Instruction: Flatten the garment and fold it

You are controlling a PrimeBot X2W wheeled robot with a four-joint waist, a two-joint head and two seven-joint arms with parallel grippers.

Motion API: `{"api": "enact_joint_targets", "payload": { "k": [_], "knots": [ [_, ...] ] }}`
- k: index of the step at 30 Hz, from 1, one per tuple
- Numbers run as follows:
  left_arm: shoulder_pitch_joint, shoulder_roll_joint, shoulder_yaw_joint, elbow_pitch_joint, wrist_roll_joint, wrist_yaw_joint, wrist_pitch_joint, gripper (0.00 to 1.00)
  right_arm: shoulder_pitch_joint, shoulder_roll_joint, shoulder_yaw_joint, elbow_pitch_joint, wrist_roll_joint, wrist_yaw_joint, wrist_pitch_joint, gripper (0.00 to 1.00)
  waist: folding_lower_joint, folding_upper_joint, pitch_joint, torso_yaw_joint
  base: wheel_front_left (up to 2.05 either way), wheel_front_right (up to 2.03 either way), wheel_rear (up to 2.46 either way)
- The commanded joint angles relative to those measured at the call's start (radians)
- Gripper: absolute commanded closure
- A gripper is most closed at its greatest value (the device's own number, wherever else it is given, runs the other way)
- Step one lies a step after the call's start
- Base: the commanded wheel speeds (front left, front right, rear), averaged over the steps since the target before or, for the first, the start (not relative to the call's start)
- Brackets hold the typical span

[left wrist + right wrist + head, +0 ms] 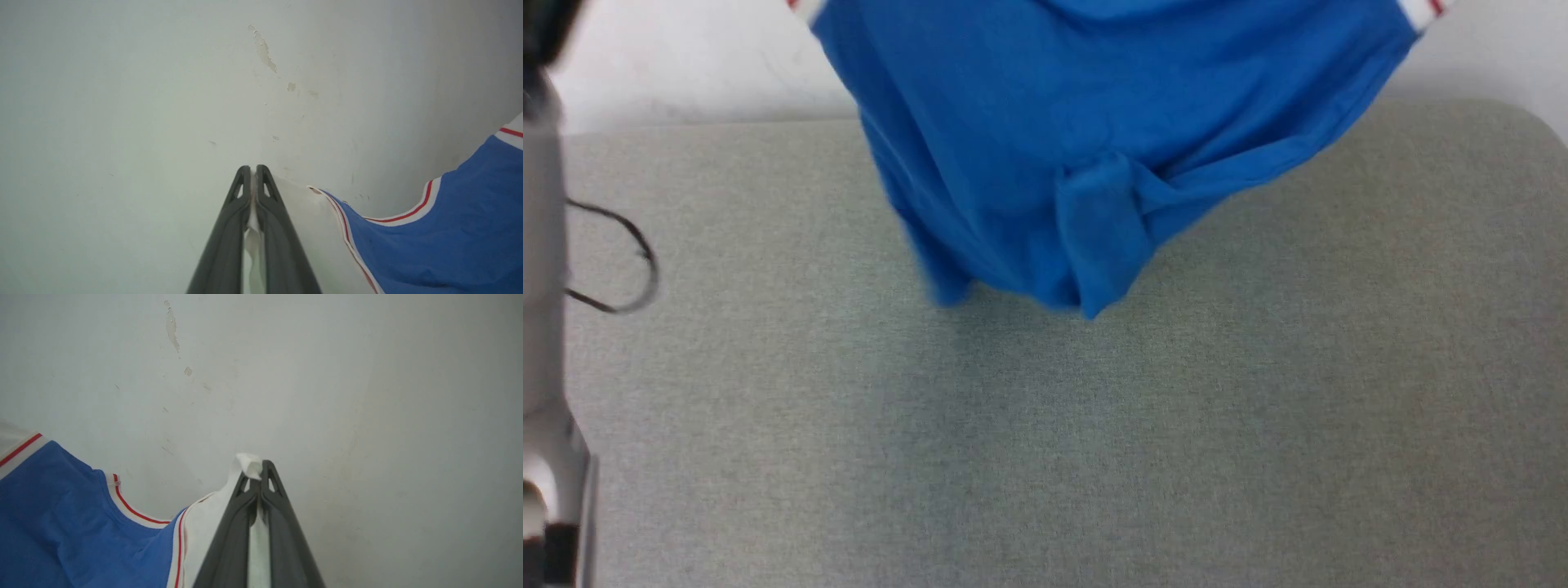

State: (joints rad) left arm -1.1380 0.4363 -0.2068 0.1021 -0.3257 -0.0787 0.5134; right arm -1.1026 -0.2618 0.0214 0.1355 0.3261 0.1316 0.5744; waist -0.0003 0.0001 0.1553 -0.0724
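Shirt (pixel 1094 122) hangs over desk (pixel 1045 457) — left pincer (pixel 253 168), right pincer (pixel 258 469) each clenched on a sleeve (pixel 300 216); held high, likely to spread it

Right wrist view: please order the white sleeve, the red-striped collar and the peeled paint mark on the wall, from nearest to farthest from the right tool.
1. White sleeve: pinched in the right tool.
2. Red-striped collar: lower left, beside the sleeve.
3. Peeled paint mark: upper left, on the wall behind.
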Motion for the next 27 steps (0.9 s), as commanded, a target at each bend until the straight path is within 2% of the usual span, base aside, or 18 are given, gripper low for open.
{"api": "enact_joint_targets", "payload": {
  "k": [1, 7, 13, 21, 27],
  "knots": [
    [-0.034, -0.003, -0.001, 0.014, 0.001, 0.0, 0.013, 1.0, -0.031, 0.016, 0.005, 0.021, -0.004, -0.001, 0.01, 1.0, 0.0003, -0.0001, 0.021, -0.01, 0.0, 0.0, 0.0],
    [-0.197, -0.033, 0.011, 0.07, 0.021, 0.052, 0.024, 1.0, -0.193, 0.065, -0.018, 0.13, -0.038, -0.001, 0.031, 1.0, 0.0003, -0.0001, 0.127, -0.024, 0.0, 0.0, 0.0],
    [-0.414, -0.056, 0.023, 0.125, 0.086, 0.1, -0.128, 1.0, -0.388, 0.071, -0.031, 0.212, -0.121, -0.001, -0.076, 1.0, 0.0003, -0.0001, 0.285, -0.039, 0.0, 0.0, 0.0],
    [-0.571, -0.089, 0.045, 0.243, 0.087, 0.108, -0.346, 1.0, -0.544, 0.029, -0.015, 0.361, -0.197, -0.001, -0.237, 1.0, 0.0003, -0.0001, 0.397, -0.041, 0.0, 0.0, 0.0],
    [-0.602, -0.099, 0.051, 0.281, 0.063, 0.076, -0.47, 1.0, -0.572, -0.021, -0.005, 0.417, -0.204, -0.001, -0.332, 1.0, 0.0003, -0.0001, 0.513, -0.031, 0.0, 0.0, 0.0]
  ]
}}
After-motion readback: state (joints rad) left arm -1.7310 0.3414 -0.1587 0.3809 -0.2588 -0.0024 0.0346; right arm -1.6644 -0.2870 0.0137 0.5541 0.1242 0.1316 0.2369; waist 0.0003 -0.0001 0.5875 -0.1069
